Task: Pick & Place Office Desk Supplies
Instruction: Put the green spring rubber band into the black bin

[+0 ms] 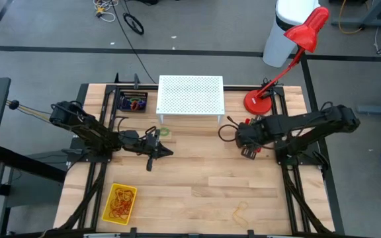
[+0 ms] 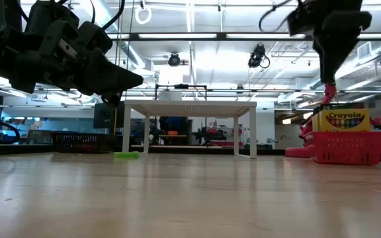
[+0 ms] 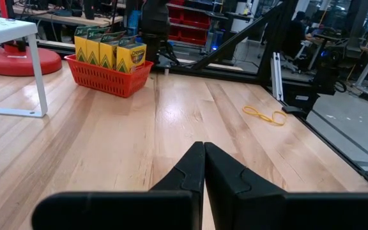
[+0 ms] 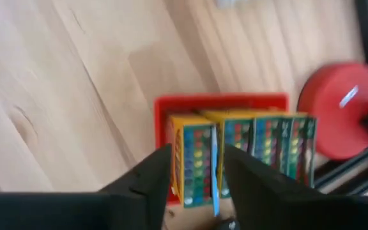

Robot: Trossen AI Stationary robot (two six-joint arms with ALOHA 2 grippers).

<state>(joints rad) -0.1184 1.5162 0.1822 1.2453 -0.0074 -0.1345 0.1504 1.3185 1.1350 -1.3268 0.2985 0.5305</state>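
Right pincer (image 4: 193,172) above crayon boxes (image 4: 235,153), red basket (image 4: 219,102) half hidden.

Yellow-and-green crayon boxes (image 3: 110,54) stand in a red mesh basket (image 3: 107,80) on the wooden bench (image 1: 197,178), beside the red lamp base (image 1: 258,102).

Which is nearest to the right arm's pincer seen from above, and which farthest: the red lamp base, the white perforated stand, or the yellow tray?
Measured from the right pincer in the high view:
1. Red lamp base: just behind it, at the table's back right.
2. White perforated stand: back centre, toward the left arm's side.
3. Yellow tray: far across, at the front left corner.
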